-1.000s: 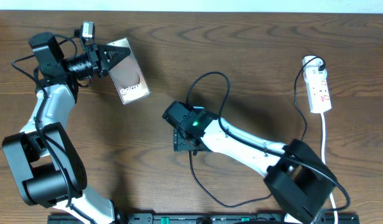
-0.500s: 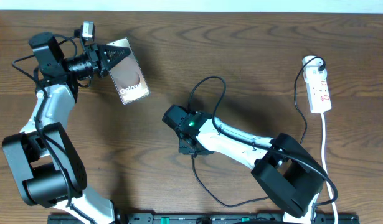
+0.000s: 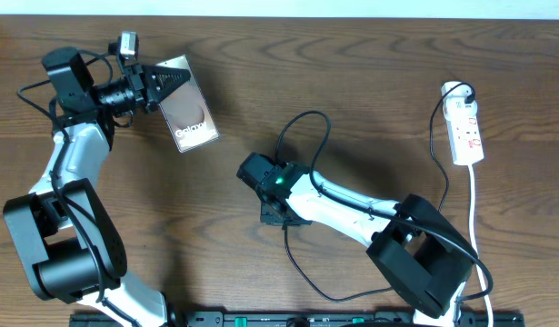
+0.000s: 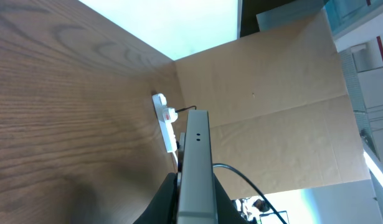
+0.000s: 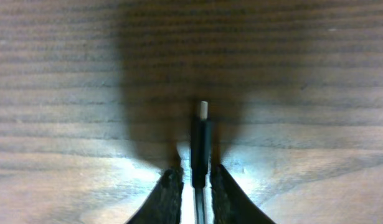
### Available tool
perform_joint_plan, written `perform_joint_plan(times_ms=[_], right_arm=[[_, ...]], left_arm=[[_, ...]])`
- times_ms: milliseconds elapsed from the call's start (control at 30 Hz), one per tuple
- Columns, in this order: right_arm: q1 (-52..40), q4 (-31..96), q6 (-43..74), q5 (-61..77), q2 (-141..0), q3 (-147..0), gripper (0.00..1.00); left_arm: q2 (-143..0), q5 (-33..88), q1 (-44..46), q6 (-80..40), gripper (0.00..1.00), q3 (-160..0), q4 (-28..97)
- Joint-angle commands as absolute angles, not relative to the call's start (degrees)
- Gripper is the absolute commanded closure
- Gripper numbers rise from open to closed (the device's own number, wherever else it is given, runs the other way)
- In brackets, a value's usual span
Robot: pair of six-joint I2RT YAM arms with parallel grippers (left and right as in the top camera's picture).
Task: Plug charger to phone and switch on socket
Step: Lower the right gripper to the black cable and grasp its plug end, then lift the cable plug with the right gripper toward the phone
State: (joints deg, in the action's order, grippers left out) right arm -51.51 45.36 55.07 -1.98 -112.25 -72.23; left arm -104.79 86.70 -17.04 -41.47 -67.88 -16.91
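The right pincer (image 5: 195, 179) is slightly open around the charger (image 5: 202, 138) plug near the surface's centre. The left pincer (image 3: 167, 84) grips the phone (image 3: 190, 116) at ten o'clock, ready for plugging in.

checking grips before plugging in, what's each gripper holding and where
Left gripper: the phone, by the end opposite its lettering. Right gripper: nothing yet, its fingers are either side of the charger's black connector.

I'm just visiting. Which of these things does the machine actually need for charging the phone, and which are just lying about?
Needed:
- phone, held by the left gripper
- black charger cable, its plug inside the right gripper
- white power strip

Just there:
- cardboard wall beside the table
- black rail along the table's edge
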Motion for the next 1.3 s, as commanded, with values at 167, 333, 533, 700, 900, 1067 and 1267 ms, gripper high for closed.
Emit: perform_joint_plan(times_ms=[167,333,533,700,900,1067,1267], right_arm=[[-50.89,43.22,58.30,-2.85,-112.64,-73.12,0.78],[-50.89,42.63,59.59,-2.87,-112.97,-73.08,0.85],[-50.17,42.39,59.75,-1.30,-114.67,-73.08,0.99],[-49.56,41.43,57.39,1.08,-114.65,-73.19,0.99],[-44.10,34.74,40.58,21.04,-114.65,-73.45,0.99],[-37.63,19.18,11.77,65.36,-114.65,-73.43,0.99],[-33.58,11.35,-1.89,77.89,-114.67,-73.36,0.99]], left_arm=[[-104.05,87.83,-17.17,-40.71,0.93,-68.47,-17.04],[-104.05,87.85,-17.17,-40.73,0.93,-68.47,-17.02],[-104.05,87.85,-17.17,-40.73,0.93,-68.47,-17.02],[-104.05,87.88,-17.17,-40.73,0.92,-68.47,-17.02],[-104.05,87.88,-17.17,-40.71,0.93,-68.47,-17.02],[-104.05,87.90,-17.17,-40.73,0.93,-68.47,-17.02],[-104.05,87.85,-17.17,-40.71,0.93,-68.47,-17.06]])
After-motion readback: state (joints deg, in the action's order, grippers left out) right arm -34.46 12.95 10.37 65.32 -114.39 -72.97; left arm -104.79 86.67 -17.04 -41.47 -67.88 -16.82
